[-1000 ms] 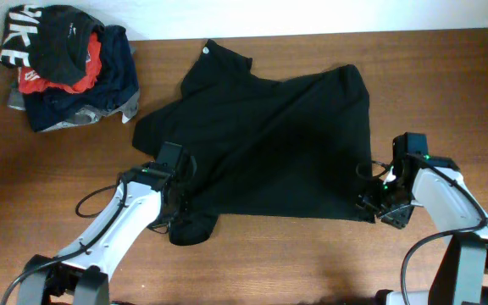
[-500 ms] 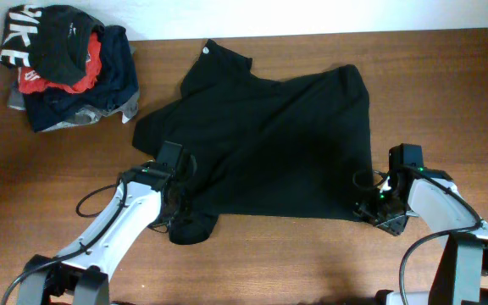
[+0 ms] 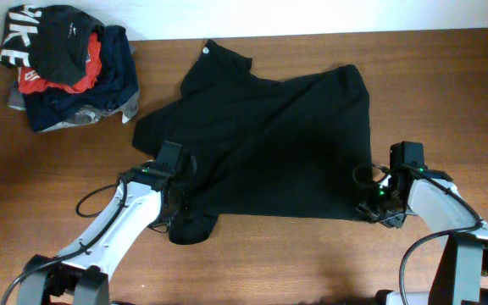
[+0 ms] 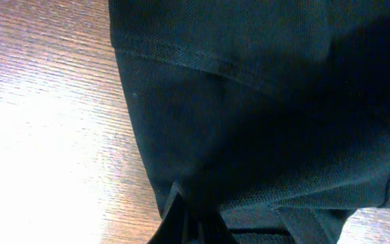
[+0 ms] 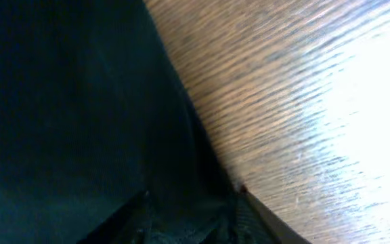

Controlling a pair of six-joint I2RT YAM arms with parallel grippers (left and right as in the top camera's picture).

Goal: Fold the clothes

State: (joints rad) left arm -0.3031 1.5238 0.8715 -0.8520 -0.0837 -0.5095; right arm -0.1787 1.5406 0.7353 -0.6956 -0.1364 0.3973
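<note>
The black T-shirt (image 3: 269, 144) lies spread and slightly skewed on the wooden table, with its white neck label (image 3: 207, 51) at the far end. My left gripper (image 3: 179, 222) is at the shirt's near left corner. In the left wrist view its fingers (image 4: 189, 227) are shut on a bunched fold of the black fabric (image 4: 263, 102). My right gripper (image 3: 373, 207) is at the shirt's near right corner. In the right wrist view its fingers (image 5: 191, 217) stand apart with the shirt's edge (image 5: 66, 102) between them.
A pile of other clothes (image 3: 66, 68), black with white lettering, red, navy and grey, sits at the far left corner. Bare wooden table (image 3: 447, 93) shows to the right of the shirt and along the near edge.
My right gripper has shifted slightly left onto the shirt's near right corner. The left arm and the shirt have not visibly moved.
</note>
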